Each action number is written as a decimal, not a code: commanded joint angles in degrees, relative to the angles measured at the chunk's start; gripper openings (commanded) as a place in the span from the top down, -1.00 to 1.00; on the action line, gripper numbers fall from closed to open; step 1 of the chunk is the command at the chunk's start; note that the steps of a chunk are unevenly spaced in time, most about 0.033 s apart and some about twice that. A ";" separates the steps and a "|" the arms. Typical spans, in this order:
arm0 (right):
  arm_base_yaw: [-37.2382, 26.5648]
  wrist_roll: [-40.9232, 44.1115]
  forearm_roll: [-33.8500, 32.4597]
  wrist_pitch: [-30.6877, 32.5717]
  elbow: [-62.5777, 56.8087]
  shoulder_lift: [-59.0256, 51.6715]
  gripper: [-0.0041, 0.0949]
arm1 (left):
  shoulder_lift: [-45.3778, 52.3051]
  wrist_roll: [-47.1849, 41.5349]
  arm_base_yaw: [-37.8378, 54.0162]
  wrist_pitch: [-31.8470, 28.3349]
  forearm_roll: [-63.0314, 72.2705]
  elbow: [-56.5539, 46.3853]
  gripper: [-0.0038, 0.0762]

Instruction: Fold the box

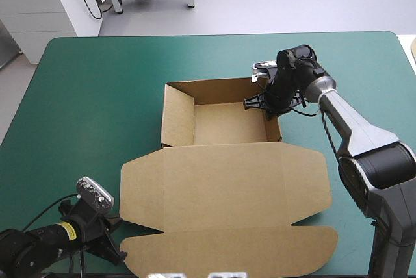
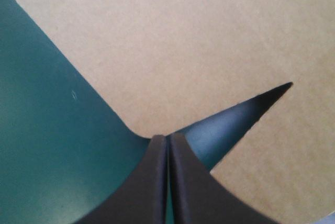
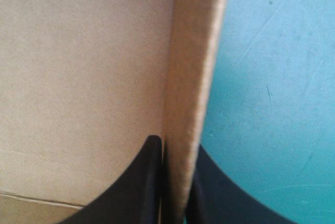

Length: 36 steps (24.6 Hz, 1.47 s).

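The brown box (image 1: 224, 187) lies mid-table as an open tray with its lid spread flat toward the near edge. My right gripper (image 1: 263, 101) is at the tray's right wall near the far corner. In the right wrist view it (image 3: 175, 150) is shut on that upright wall (image 3: 191, 77), one finger inside the tray and one outside. My left gripper (image 1: 112, 238) sits low at the lid's near left corner. In the left wrist view it (image 2: 167, 143) is shut with nothing in it, its tip at the notch between two lid flaps (image 2: 209, 51).
Bare teal-green cover (image 1: 91, 109) stretches left of the tray and beyond its far wall. The lid's front flap (image 1: 227, 252) reaches close to the table's near edge. A white cabinet (image 1: 45, 5) stands off the table's far left corner.
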<state>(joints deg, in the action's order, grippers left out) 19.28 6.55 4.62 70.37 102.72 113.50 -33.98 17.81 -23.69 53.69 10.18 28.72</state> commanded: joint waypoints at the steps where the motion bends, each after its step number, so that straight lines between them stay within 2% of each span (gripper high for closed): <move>1: -0.11 -0.60 0.94 0.93 1.52 -3.14 0.96 | 3.45 0.04 -0.46 -4.58 1.68 -0.26 0.92; 6: -0.11 -0.49 0.11 0.93 1.52 -3.14 0.96 | 6.92 0.04 -0.46 -4.19 1.10 -0.26 0.92; 9: -2.64 0.77 -3.86 0.93 1.77 -4.62 0.96 | 8.04 0.04 -0.46 -4.19 1.10 -0.26 0.92; 17: -27.18 -4.57 -6.99 1.03 0.88 -13.46 0.96 | 8.04 0.04 -0.46 -4.19 1.10 -0.26 0.92; 20: -36.47 -6.94 -7.13 1.03 -0.20 -14.67 0.96 | 8.04 0.04 -0.46 -4.19 1.10 -0.26 0.92; 23: -49.17 -7.67 -6.45 1.03 -0.81 -14.81 0.96 | 8.04 0.04 -0.46 -4.19 1.10 -0.26 0.92; 24: -51.17 -7.55 -6.08 1.03 -0.81 -14.81 0.95 | 8.04 0.04 -0.46 -4.19 1.10 -0.26 0.92; 26: -54.70 -6.97 -5.17 1.03 -0.81 -14.81 0.87 | 8.04 0.04 -0.46 -4.19 1.10 -0.26 0.92; 33: -55.33 -7.45 -3.06 1.03 -0.81 -14.71 0.13 | 8.04 -0.08 -0.46 -4.19 1.10 -0.26 0.92; 36: -55.33 -9.39 -3.17 1.03 -0.81 -15.04 0.07 | 8.04 -0.08 -0.46 -4.19 1.10 -0.26 0.92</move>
<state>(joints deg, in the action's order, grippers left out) -35.76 -1.20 0.99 71.17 100.45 102.03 -25.60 17.93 -23.69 52.47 10.28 27.06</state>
